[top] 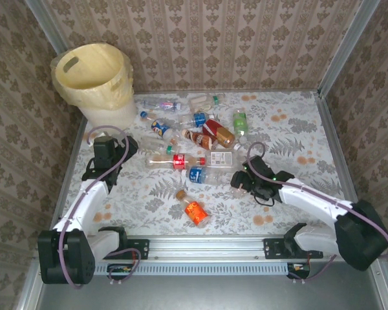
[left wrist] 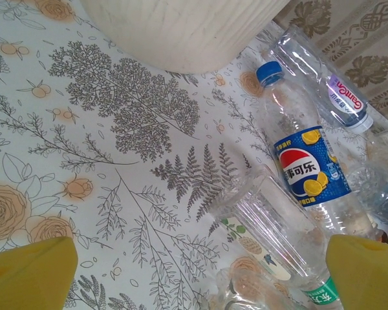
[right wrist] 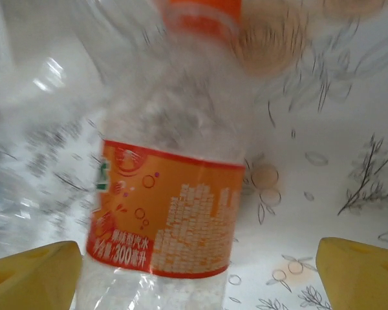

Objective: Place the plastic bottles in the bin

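Note:
The cream-yellow bin [top: 90, 71] stands at the table's far left corner; its ribbed base [left wrist: 181, 32] fills the top of the left wrist view. Several plastic bottles [top: 200, 139] lie scattered mid-table. My left gripper [top: 129, 147] [left wrist: 200, 284] is open just below the bin, beside a clear ribbed bottle [left wrist: 278, 223] and a blue-labelled, blue-capped one [left wrist: 307, 165]. My right gripper [top: 235, 186] [right wrist: 194, 278] is open low over the table. An orange-labelled bottle [right wrist: 168, 213] lies between its yellow fingers [right wrist: 359, 274], blurred, near the left one. An orange-labelled bottle [top: 194, 210] also lies apart near the front.
Patterned walls with metal corner posts close in the table on three sides. A rail [top: 207, 248] runs along the near edge between the arm bases. Open floral tablecloth [top: 297, 135] spreads on the right side. A clear bottle with a white cap [left wrist: 333, 87] lies by the back wall.

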Action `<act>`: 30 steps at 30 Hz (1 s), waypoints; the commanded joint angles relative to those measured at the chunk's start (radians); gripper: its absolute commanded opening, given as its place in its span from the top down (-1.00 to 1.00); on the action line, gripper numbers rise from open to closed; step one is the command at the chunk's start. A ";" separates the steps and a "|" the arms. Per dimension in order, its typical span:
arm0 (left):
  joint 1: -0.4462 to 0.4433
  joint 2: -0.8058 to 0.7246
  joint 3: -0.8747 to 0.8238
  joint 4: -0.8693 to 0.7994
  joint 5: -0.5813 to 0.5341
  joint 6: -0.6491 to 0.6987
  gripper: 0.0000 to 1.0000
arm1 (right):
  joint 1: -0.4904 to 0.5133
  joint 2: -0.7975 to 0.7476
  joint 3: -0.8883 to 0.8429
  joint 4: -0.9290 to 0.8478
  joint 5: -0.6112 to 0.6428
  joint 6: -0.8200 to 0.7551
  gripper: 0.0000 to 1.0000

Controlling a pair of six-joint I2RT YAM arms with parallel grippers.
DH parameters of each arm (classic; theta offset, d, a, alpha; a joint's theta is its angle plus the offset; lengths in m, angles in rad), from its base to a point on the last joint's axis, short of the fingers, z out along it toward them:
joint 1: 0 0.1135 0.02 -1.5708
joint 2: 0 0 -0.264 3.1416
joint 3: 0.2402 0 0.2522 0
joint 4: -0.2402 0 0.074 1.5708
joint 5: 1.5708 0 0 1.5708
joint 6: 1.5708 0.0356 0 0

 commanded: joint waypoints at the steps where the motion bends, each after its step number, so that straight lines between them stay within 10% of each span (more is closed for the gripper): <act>1: -0.007 -0.001 0.026 0.002 0.022 -0.031 -1.00 | 0.035 0.042 0.021 -0.054 0.001 0.033 -0.87; 24: -0.102 0.075 0.086 0.134 0.362 -0.080 -1.00 | 0.036 -0.051 -0.012 -0.031 0.188 -0.046 -0.05; 30: -0.189 0.156 0.142 0.239 0.473 -0.047 -1.00 | 0.036 -0.157 0.064 -0.045 0.334 -0.305 -0.05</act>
